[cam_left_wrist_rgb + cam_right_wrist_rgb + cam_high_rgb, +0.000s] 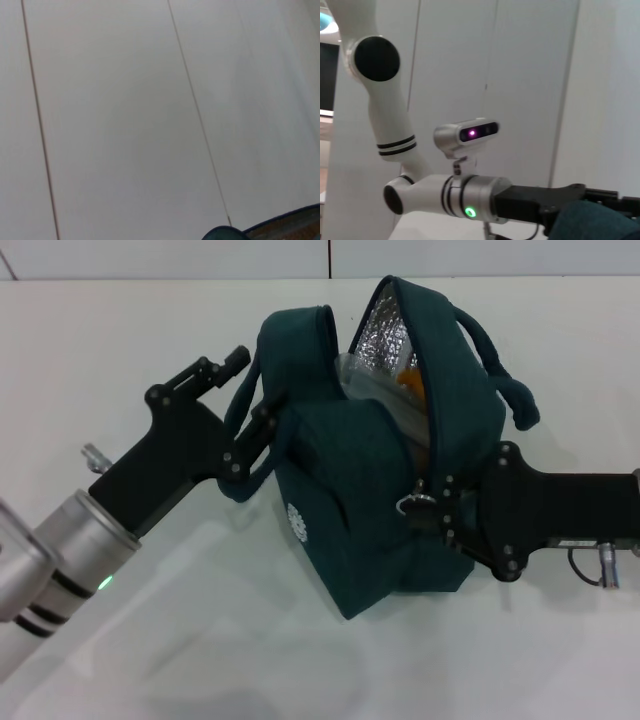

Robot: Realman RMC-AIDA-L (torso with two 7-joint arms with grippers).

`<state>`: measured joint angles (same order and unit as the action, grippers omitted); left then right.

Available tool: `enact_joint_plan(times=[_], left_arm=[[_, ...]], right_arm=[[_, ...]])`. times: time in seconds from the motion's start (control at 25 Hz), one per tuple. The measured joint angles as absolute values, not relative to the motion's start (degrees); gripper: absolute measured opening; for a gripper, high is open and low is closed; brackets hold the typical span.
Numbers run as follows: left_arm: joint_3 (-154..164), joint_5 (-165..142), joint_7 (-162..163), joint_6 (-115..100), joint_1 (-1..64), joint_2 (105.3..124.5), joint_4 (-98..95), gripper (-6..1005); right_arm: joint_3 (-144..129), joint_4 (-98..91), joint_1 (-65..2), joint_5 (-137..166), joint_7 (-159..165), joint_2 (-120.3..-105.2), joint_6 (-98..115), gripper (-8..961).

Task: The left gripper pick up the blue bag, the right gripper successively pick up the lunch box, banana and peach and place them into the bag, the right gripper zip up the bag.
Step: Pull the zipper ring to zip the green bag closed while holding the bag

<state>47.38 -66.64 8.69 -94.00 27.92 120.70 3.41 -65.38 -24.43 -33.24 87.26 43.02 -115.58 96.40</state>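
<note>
Teal fabric bag [345, 500], foil-lined, unzipped; right tool [432, 508] on ring pull.

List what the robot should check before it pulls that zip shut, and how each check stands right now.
1. Left hand holding a handle of the blue bag: not ok, its fingers are part open and don't grip the loop.
2. Right hand on the ring zip pull: ok, it sits right at the ring; a firm pinch cannot be told.
3. Bag mouth still unzipped: ok, foil lining shows.
4. Contents clear of the zip line: not ok, clear plastic and something orange poke up at the opening.
5. All three items inside: cannot tell.
</note>
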Motion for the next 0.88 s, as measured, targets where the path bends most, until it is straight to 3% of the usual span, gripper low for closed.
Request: enact_joint_plan(times=[0.64, 0.88], left_arm=[[47.8, -64.0, 12.7, -99.2, 28.7, 120.29, 3.0, 479], [51.5, -64.5, 29.0, -99.9, 23.2, 119.34, -7.8, 480]], right_arm=[[-67.5, -23.9, -33.2, 86.7, 42.6, -116.19, 95.7, 31], [-67.6, -24.0, -33.5, 82.5, 40.1, -116.19, 94.2, 31]])
